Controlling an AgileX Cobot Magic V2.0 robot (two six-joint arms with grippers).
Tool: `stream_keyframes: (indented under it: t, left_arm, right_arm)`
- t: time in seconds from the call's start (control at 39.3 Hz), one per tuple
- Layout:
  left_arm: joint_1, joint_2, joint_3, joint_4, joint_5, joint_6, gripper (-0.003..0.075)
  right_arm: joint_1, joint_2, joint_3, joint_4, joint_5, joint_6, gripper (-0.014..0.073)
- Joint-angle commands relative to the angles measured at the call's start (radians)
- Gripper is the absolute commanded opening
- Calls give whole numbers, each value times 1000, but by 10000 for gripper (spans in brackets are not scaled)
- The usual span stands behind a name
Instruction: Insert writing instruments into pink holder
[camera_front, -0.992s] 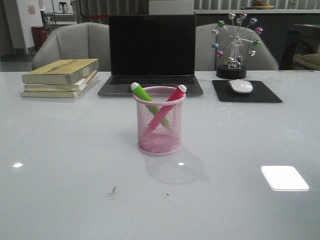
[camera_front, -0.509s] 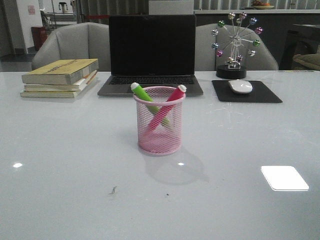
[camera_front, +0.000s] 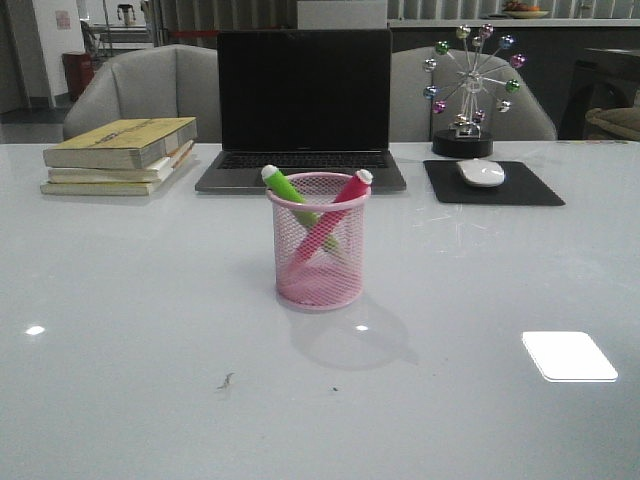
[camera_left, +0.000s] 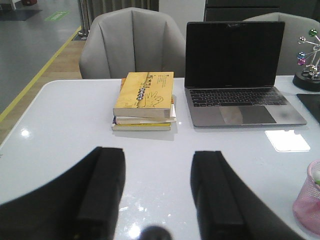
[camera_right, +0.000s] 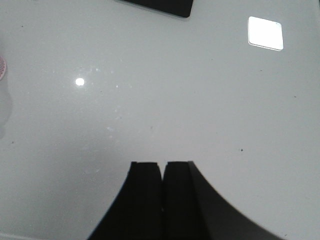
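Nothing has moved: both markers (camera_front: 318, 215) stand crossed in centre-frame pink holder (camera_front: 319, 250); left gripper (camera_left: 157, 197) half open, right gripper (camera_right: 163, 195) pressed closed and empty, so only a stray arm sweep might topple it

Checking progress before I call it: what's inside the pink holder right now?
The pink holder contains the green marker and the pink marker, crossed, tops above the rim. Their lower ends are blurred behind the mesh.
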Motion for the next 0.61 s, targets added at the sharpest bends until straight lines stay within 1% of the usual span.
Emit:
stream_keyframes:
  t: [0.0,0.1,0.58]
  left_arm:
    - [1,0,-28,-17,-89,-3,374]
    - [1,0,-28,-17,-89,-3,374]
    - [1,0,-28,-17,-89,-3,374]
  right_arm:
    - [3,0,-27,19,-71,-1,50]
    - [3,0,-27,35,-67,-1,50]
    - [3,0,-27,35,-59,-1,50]
